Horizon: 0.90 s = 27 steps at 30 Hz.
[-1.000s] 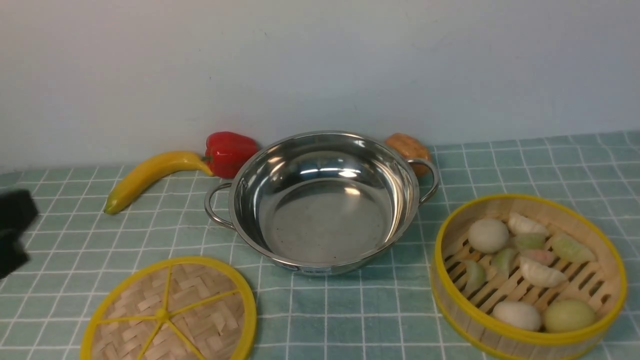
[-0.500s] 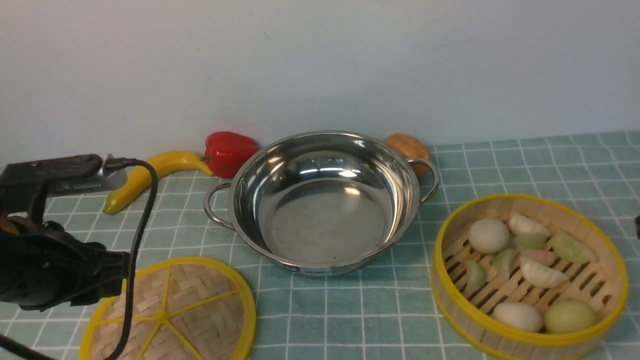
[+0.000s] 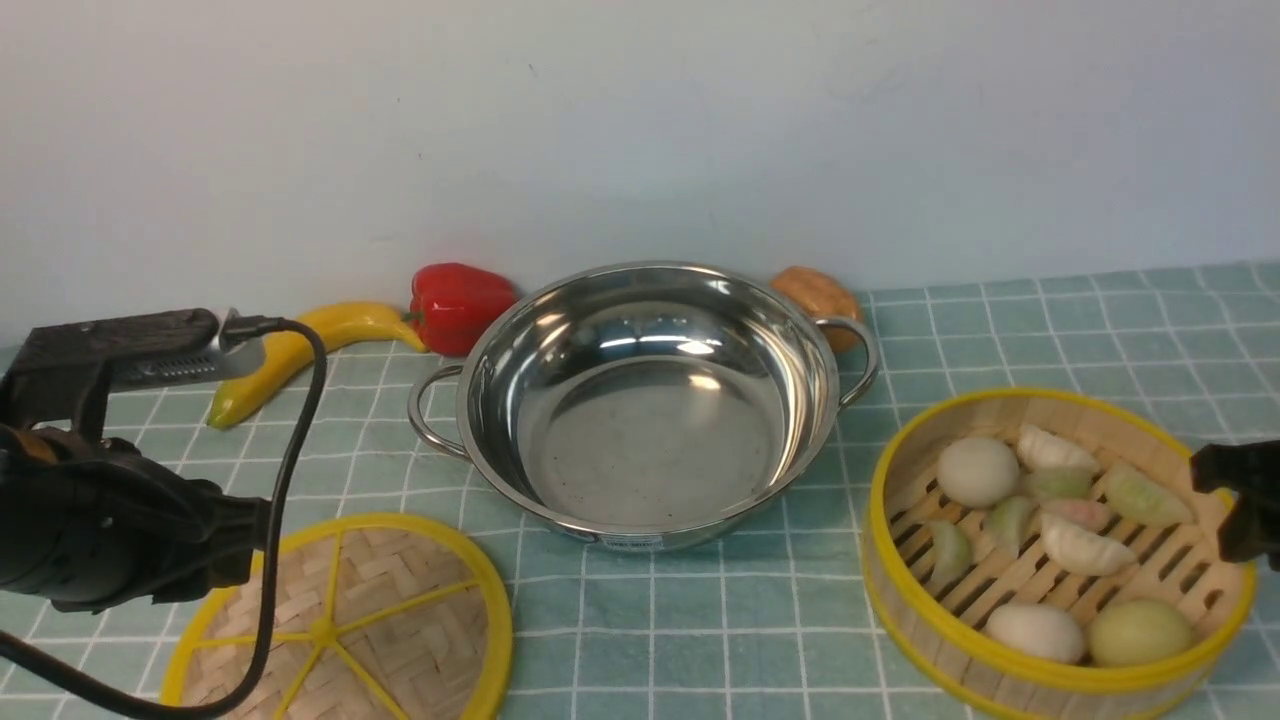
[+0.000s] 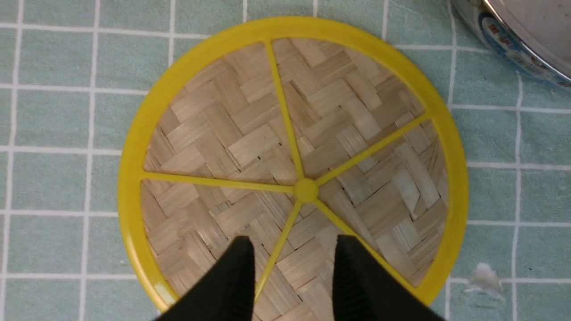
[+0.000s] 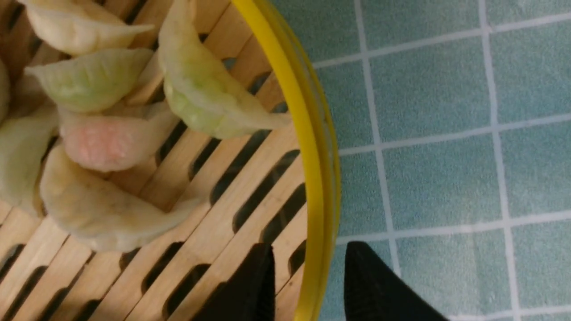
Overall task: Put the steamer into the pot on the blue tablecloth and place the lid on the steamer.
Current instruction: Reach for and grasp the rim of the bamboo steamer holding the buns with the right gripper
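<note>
The round bamboo steamer with yellow rims looks light and stiff; pinch its wall. The black right gripper is partly open, holding nothing, maybe around the rim. The black left gripper is partly open, empty.

The left arm is matte black, bulky and rounded, with a small patch of orange at its edge. A dark, flat bar sits on a black upright post above it, joined to a silver-grey housing with a row of small slots. A thick black cable leaves the bar's end in a long loop. The right arm's visible part is black too, blocky and slightly blurred. Both pairs of jaws are black, their tips blunt.
</note>
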{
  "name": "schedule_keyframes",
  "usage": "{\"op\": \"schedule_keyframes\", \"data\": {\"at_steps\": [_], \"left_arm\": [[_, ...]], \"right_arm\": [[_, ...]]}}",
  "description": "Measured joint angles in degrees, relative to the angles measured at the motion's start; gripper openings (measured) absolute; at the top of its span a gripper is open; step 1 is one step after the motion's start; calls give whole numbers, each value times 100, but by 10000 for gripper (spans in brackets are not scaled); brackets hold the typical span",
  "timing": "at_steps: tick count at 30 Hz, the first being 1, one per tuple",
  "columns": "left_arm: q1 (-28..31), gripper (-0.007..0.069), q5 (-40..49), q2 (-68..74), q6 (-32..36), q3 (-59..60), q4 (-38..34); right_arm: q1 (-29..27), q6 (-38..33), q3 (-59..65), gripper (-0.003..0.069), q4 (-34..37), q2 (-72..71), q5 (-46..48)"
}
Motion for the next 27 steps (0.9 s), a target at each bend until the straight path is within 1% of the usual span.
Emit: {"op": "schedule_keyframes", "data": {"at_steps": [4,6,8,9,11,13,14,15,16,17,18,22,24,27], "left_arm": [[0,243,-20,0,0,0,0],[0,243,-20,0,0,0,0],[0,243,-20,0,0,0,0],[0,243,-20,0,0,0,0],[0,243,-20,0,0,0,0],[0,243,-21,0,0,0,0],[0,243,-21,0,0,-5,0],[0,243,-21,0,0,-4,0],[0,243,-21,0,0,-4,0],[0,243,-21,0,0,-4,0],[0,243,-26,0,0,-4,5],[0,243,-26,0,0,-4,27],[0,243,-26,0,0,-4,45],[0,243,-26,0,0,-4,45]], "right_arm": [[0,-4,0,238,0,383,-158],[0,-4,0,219,-4,500,-163],[0,-4,-7,179,2,529,-155],[0,20,-30,116,-17,529,-113],[0,28,-86,55,-169,529,-6],[0,-48,-149,57,-330,511,212],[0,-38,-229,59,-423,449,572],[0,-38,-255,59,-449,433,607],[-5,-43,-390,62,-528,335,909],[-5,-43,-411,62,-528,320,942],[-5,-43,-609,62,-546,153,1240],[-5,-43,-1089,62,-522,-171,1793],[-5,-43,-1487,62,-475,-296,2169],[112,-43,-2086,62,-438,-328,2475]]}}
